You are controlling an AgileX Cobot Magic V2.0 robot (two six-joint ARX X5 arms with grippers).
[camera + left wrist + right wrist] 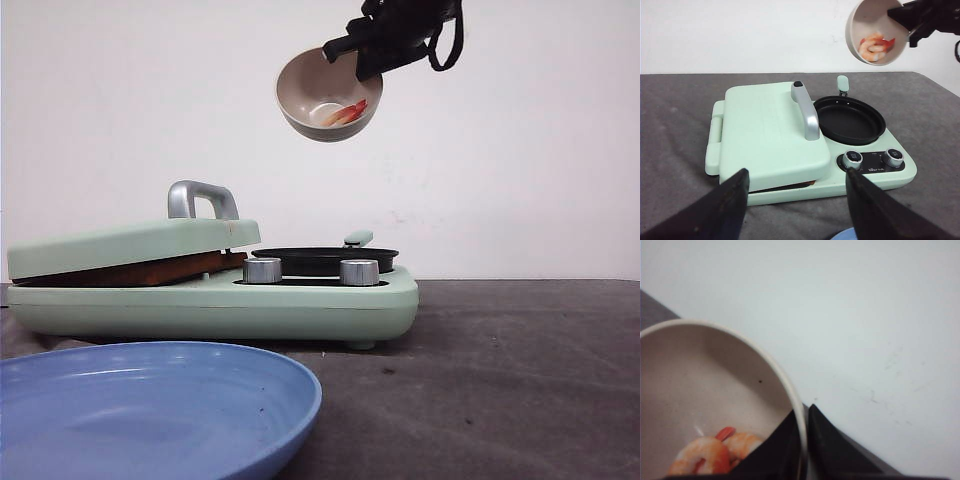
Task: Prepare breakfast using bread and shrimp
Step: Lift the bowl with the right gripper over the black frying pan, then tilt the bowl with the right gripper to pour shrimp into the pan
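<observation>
My right gripper (pixel 358 52) is shut on the rim of a beige bowl (pixel 305 95), one finger inside and one outside. The bowl hangs tilted high above the black round pan (pixel 322 261) of a mint-green breakfast maker (pixel 300 305). Orange-pink shrimp (pixel 345 113) lie in the bowl, also seen as shrimp (pixel 715 452) in the right wrist view and shrimp (pixel 872 46) in the left wrist view. The bread is hidden under the maker's shut lid (pixel 770 130); only a brown strip (pixel 130 270) shows in the gap. My left gripper (pixel 796 175) stands open and empty in front of the maker.
A blue plate (pixel 250 400) lies at the front left, near the camera. Two silver knobs (pixel 852 158) sit on the maker's front right. The lid has an upright silver handle (pixel 203 196). A white wall stands behind the dark table.
</observation>
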